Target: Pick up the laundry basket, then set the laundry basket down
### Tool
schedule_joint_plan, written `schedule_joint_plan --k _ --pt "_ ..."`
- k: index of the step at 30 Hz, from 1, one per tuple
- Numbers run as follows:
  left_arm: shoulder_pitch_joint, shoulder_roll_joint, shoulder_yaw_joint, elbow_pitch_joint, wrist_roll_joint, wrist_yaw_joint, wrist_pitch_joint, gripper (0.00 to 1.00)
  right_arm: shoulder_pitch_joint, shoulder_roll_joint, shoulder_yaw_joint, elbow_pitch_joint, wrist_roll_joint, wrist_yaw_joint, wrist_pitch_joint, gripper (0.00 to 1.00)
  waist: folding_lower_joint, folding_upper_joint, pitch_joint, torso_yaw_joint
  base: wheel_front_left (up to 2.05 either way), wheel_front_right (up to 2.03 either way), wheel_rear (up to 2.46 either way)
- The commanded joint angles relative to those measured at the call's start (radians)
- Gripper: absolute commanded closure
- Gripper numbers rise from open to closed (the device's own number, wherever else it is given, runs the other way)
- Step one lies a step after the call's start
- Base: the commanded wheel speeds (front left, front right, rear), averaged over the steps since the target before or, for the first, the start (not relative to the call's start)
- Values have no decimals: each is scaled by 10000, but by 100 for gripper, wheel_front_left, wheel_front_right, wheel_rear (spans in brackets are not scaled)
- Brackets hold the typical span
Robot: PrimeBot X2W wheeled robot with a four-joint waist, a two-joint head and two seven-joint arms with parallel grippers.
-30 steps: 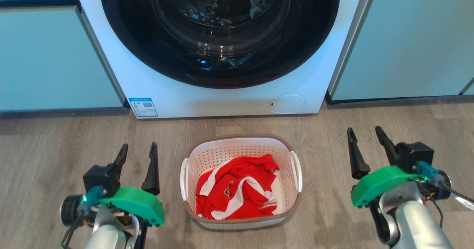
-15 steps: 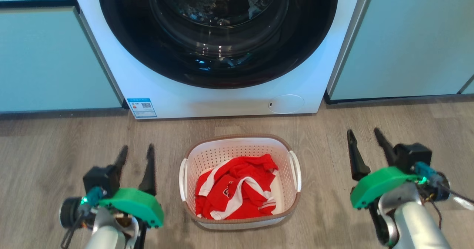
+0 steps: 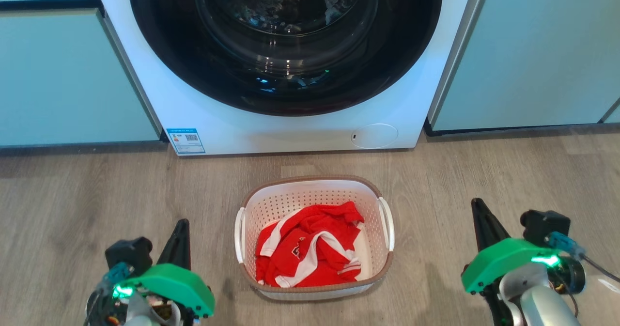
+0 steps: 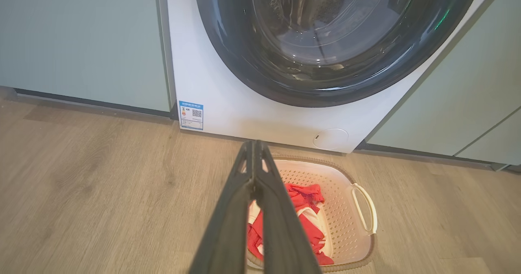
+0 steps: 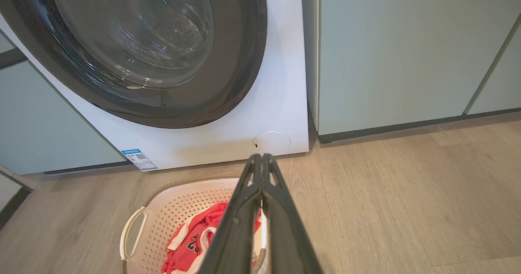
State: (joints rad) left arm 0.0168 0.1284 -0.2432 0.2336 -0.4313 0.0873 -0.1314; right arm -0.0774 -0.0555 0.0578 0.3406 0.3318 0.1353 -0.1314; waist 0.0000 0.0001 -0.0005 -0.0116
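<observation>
The laundry basket [image 3: 310, 194], white and perforated with a brown rim band, stands on the wood floor in front of the washing machine. A red and white garment [image 3: 310, 248] lies in it. My left gripper [image 3: 181, 225] is shut and empty, a hand's width left of the basket's left handle [image 3: 239, 235]. My right gripper [image 3: 477, 205] is also shut and empty, well to the right of the right handle [image 3: 389, 224]. In the left wrist view the shut gripper [image 4: 254, 143] overlaps the basket [image 4: 338, 180]. In the right wrist view the gripper [image 5: 261, 156] overlaps the right part of the basket [image 5: 179, 209].
A white front-loading washing machine [image 3: 290, 132] with a dark round door stands just behind the basket. Pale green cabinets [image 3: 63, 84] flank it on both sides. Bare wood floor [image 3: 484, 171] spreads left and right of the basket.
Both grippers have gone from open to shut and drawn back toward the bottom of the head view. The basket has not moved.
</observation>
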Motion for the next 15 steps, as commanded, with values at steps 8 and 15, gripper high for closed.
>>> schedule_joint_plan --k 8,15 --pt "-580 -8 485 -264 -1019 -212 210 100 -454 9 -217 -405 1118 -8 244 100 0 -1 3 10 0 0 0" --pt "-618 -52 664 -243 -1638 -326 339 100 -445 11 -304 -437 1788 -10 371 100 0 -1 5 17 0 0 0"
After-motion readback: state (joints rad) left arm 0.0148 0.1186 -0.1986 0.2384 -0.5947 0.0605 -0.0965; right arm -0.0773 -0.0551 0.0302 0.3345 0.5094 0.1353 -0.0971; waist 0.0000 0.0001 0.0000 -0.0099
